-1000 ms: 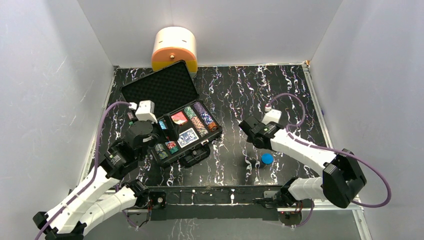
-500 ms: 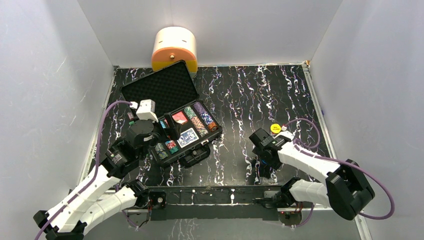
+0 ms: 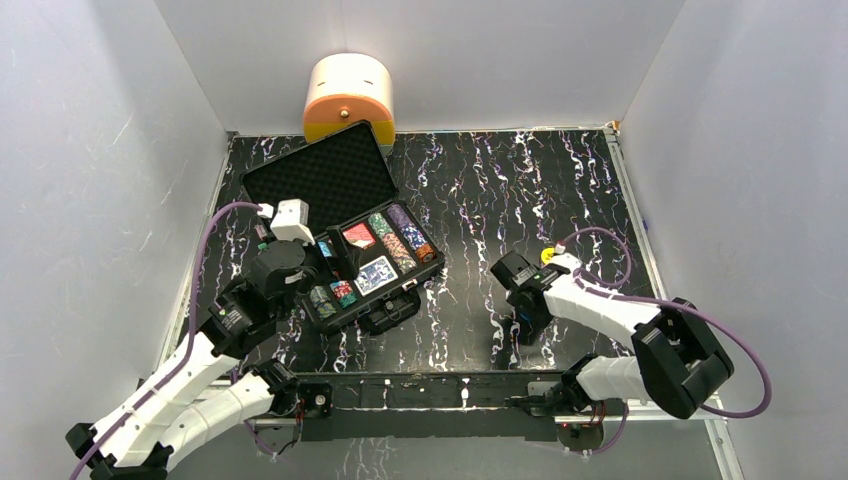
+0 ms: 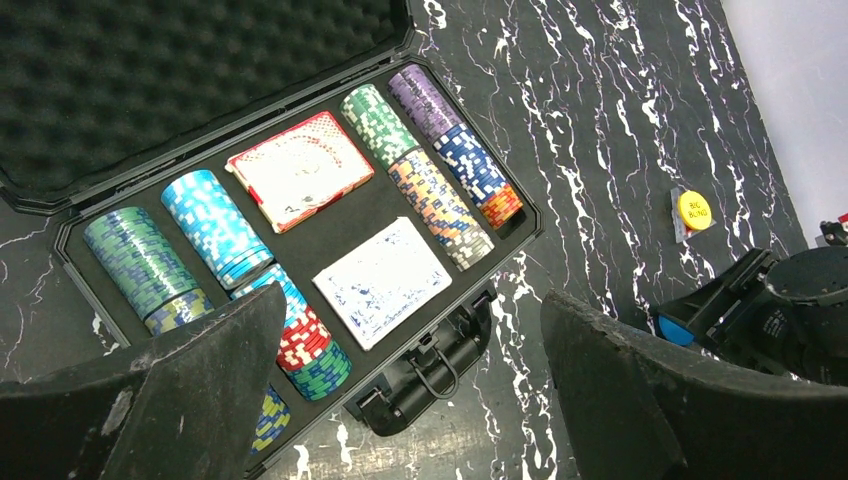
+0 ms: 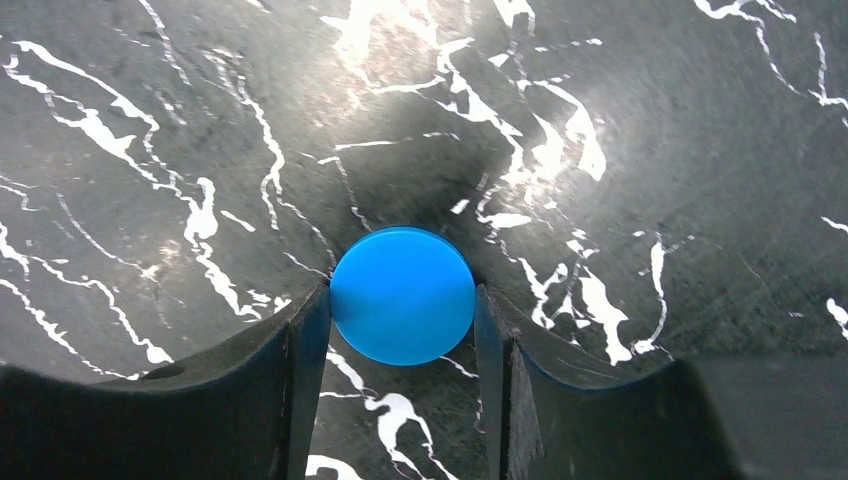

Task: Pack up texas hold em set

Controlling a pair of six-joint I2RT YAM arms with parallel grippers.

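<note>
right arm has dropped onto the loose blue disc

the left gripper (image 4: 410, 330) has not moved over the last second. it hovers above the near left part of the briefcase (image 3: 318, 178) with its jaws spread wide and nothing between them. the case lies open at the left of the table (image 3: 480, 180), its foam lid laid back toward the cream-and-orange container (image 3: 348, 95). the rows of chips (image 4: 440, 200), the red deck (image 4: 300, 170) and the blue deck (image 4: 382, 282) already sit in their slots.

the change is on the right. a second ago the right gripper (image 3: 527, 322) stood up-table and to the left of the blue disc (image 5: 402, 295), which lay bare on the marble. since then the arm has swung down and back toward its base, and now covers the disc in the overhead view. its wrist camera shows the disc flat on the table, with a finger pressed to each side, so the jaws look narrowed onto it and gripping.

that swing also uncovered the yellow disc (image 4: 694, 210), which lies just beyond the right wrist, well apart from the case.

by my reading the grasp is made but the lift has not begun. two discs are left to carry across to the case before the lid can come down. the disc is thin and pinched only at its rim, so it could slip out as it rises.
</note>
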